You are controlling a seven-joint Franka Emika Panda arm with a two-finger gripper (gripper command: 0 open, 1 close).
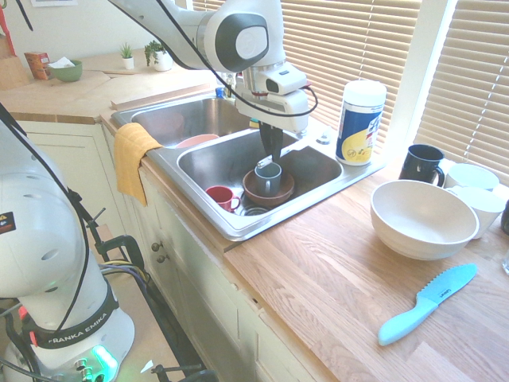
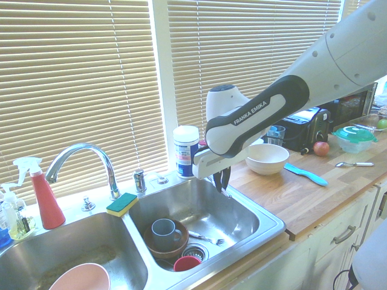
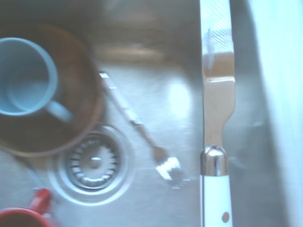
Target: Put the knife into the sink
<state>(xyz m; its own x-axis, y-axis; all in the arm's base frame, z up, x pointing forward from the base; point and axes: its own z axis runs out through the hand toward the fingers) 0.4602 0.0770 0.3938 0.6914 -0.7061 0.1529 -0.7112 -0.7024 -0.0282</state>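
Note:
My gripper (image 1: pixel 271 151) (image 2: pixel 224 184) hangs over the right basin of the stainless steel sink (image 1: pixel 238 227) (image 2: pixel 266 232), fingers pointing down and shut on the knife. In the wrist view the knife (image 3: pixel 216 118) shows large, silver blade and white handle, above the basin floor. From the first exterior view only a small pale bit of the knife (image 1: pixel 264 163) shows under the fingers, just above the mug.
In the right basin sit a brown bowl holding a grey-blue mug (image 1: pixel 268 179) (image 2: pixel 166 232), a red cup (image 1: pixel 221 196), a fork (image 2: pixel 205 237) and the drain (image 3: pixel 94 163). A light-blue plastic knife (image 1: pixel 425 305), white bowl (image 1: pixel 421 216) and wipes canister (image 1: pixel 360 122) stand on the counter.

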